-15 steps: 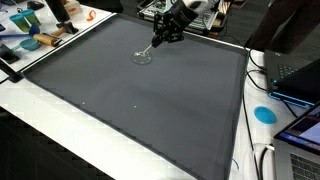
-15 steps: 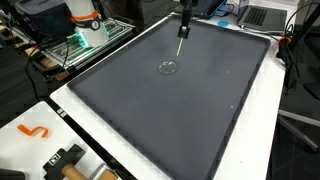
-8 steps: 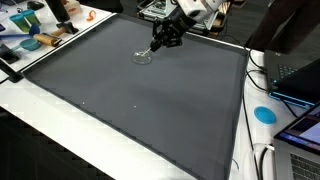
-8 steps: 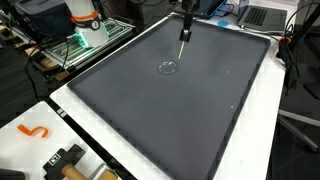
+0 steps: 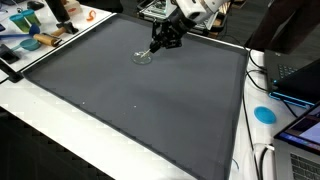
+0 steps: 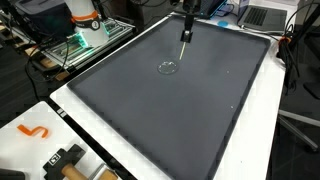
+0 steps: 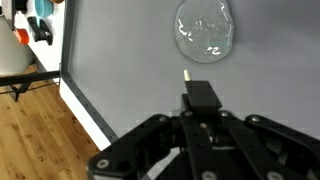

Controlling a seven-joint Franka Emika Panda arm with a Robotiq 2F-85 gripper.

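Pincer (image 7: pixel 200 118) is closed and clamped on a slim pale stick (image 7: pixel 197 92); in the wrist view I see both fingers pressed against it and the pale end pointing out ahead. In both exterior views the pincer (image 5: pixel 165 36) (image 6: pixel 186 24) hangs over the far part of the dark grey mat (image 5: pixel 140 105) that covers most of the white worktop (image 5: pixel 45 122), with the stick (image 6: pixel 184 36) angled down from it. I cannot tell whether the tip touches the mat. Nearest thing is a clear puddle of liquid (image 7: pixel 205 30), lying flat on the mat just beyond the stick's tip. The wrist view shows a strip of bare mat between the two, so they are near but apart. The same puddle (image 5: pixel 142 56) (image 6: pixel 168 68) sits alone on the far half of the mat. Off the mat I note a blue round disc (image 5: pixel 264 114) on the worktop edge in an exterior view, an orange S-shaped piece (image 6: pixel 35 131) at the near corner in an exterior view, and wooden floor (image 7: pixel 35 145) beyond the worktop edge in the wrist view.
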